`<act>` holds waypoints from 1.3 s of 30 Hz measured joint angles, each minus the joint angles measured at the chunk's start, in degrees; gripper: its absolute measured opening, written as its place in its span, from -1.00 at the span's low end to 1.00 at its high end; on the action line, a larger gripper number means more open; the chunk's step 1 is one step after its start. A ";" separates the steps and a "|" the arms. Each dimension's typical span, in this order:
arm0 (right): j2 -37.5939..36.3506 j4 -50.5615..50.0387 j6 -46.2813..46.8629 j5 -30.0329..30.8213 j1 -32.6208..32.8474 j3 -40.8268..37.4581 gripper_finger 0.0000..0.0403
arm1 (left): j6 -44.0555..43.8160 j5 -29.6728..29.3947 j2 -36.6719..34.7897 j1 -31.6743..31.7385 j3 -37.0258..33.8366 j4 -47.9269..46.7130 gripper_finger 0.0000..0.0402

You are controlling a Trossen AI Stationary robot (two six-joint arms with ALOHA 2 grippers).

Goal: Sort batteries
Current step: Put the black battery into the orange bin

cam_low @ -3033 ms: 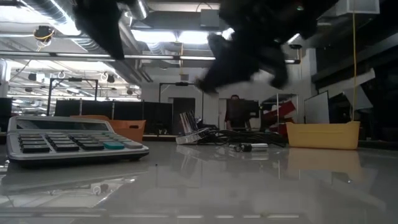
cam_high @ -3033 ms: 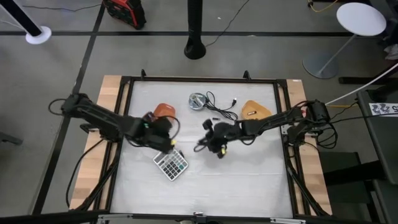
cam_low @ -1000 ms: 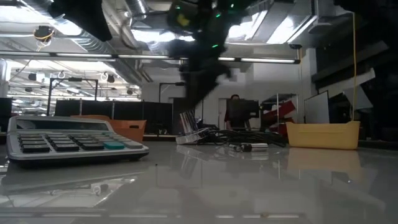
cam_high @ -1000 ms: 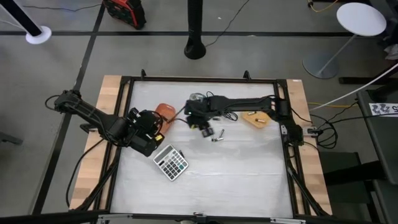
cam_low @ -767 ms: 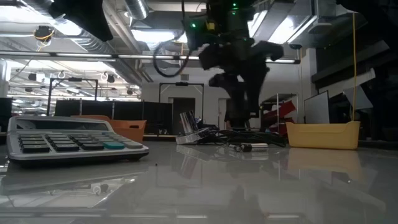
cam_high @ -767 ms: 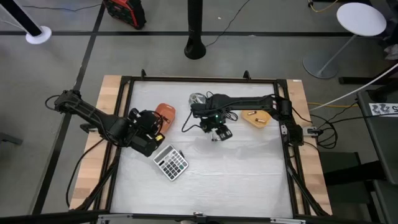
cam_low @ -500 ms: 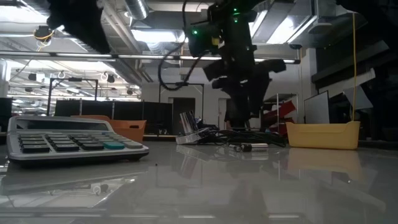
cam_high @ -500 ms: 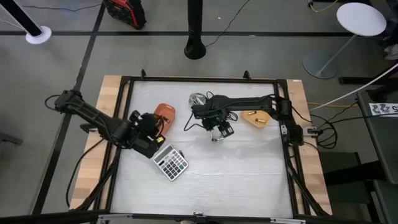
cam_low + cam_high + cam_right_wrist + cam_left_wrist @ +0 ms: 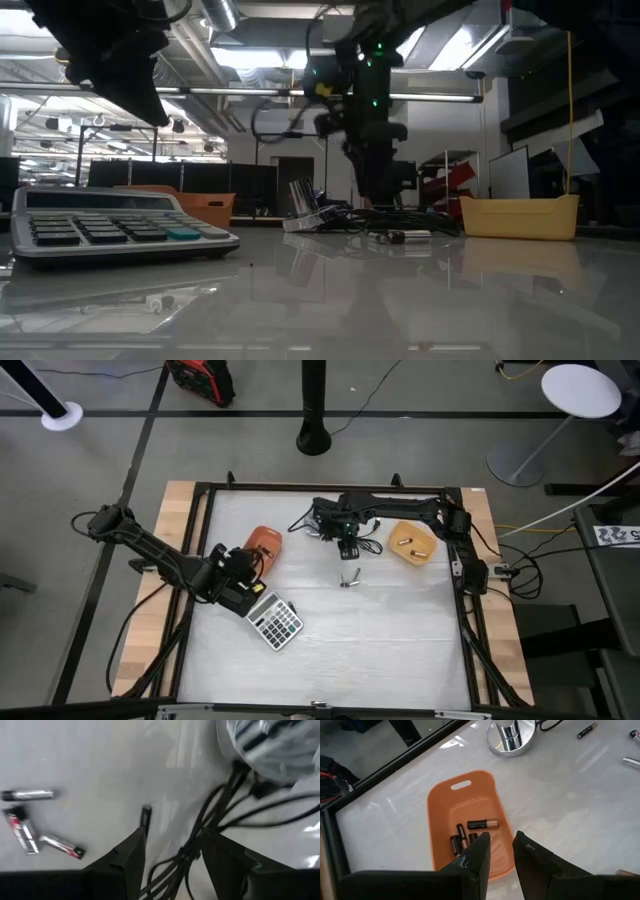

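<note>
right gripper hangs over the far middle of the white table, its two fingers spread wide with nothing between them; in its wrist view the black cable runs under the gap between the fingers, and one small dark battery lies just past the tip of one finger. three silvery batteries lie close together on the table a little off from that one; from above they show as a small cluster just nearer the front than the gripper. the round silver disc sits beside the cable at the far edge.

left gripper hovers between the orange bin and the calculator, its fingers set a narrow gap apart and pinching nothing. the orange bin holds several dark batteries with copper ends, lying on its floor. the yellow bin on the right side of the table holds two more batteries.
</note>
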 joint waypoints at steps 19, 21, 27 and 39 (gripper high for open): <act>-0.02 12.52 4.51 -1.51 -0.73 -13.70 -0.26 | 3.22 -0.17 0.00 0.00 -3.74 5.83 -0.62; -0.10 12.92 4.51 -2.45 -0.74 -14.13 -0.38 | 3.21 -0.17 0.00 0.00 -3.74 5.82 -0.62; -0.11 13.02 4.46 -3.56 -0.70 -14.22 -0.80 | 3.20 -0.17 0.00 0.01 -3.74 5.83 -0.62; -0.11 12.12 4.46 -3.98 -0.70 -13.56 -0.89 | 3.20 -0.17 0.00 0.00 -3.74 5.81 -0.62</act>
